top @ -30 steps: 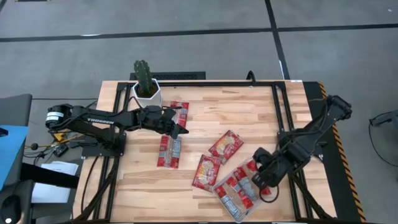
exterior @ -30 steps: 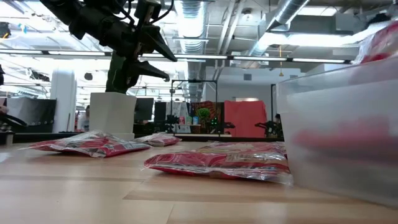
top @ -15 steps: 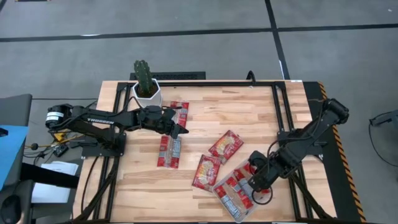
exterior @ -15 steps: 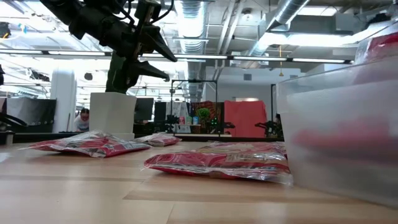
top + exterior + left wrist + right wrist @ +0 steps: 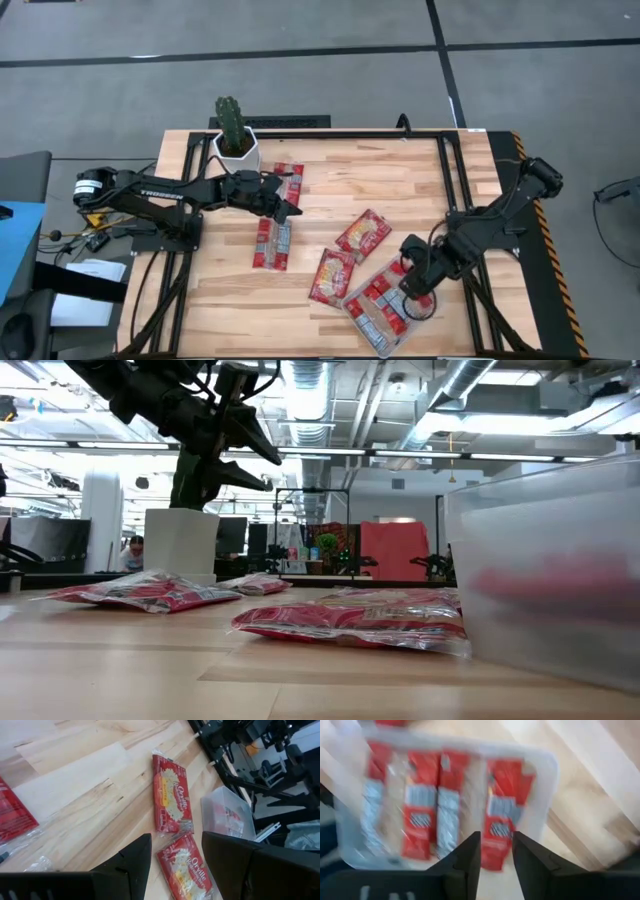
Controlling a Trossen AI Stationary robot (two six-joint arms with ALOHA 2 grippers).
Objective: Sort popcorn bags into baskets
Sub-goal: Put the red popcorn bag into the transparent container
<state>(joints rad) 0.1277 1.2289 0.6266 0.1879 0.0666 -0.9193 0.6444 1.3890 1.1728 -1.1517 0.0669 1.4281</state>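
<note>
Hovering over the clear tray (image 5: 375,318) of narrow packets (image 5: 427,807), the right gripper (image 5: 415,296) hangs empty, fingers apart, while wide popcorn bags (image 5: 362,236) litter the wooden table (image 5: 400,190) beyond the left gripper (image 5: 286,207), also parted, near the cactus pot (image 5: 236,150).

4 red-and-grey-blue popcorn bags (image 5: 437,805) lie flat, side by side, in clear tray (image 5: 547,795).

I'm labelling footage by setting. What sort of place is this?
Probably a robotics lab or workshop, not a home. The low view shows exposed ceiling ducts and strip lighting over an open room with screens. The wooden table carries a black frame holding two arms, on a bare grey floor.
</note>
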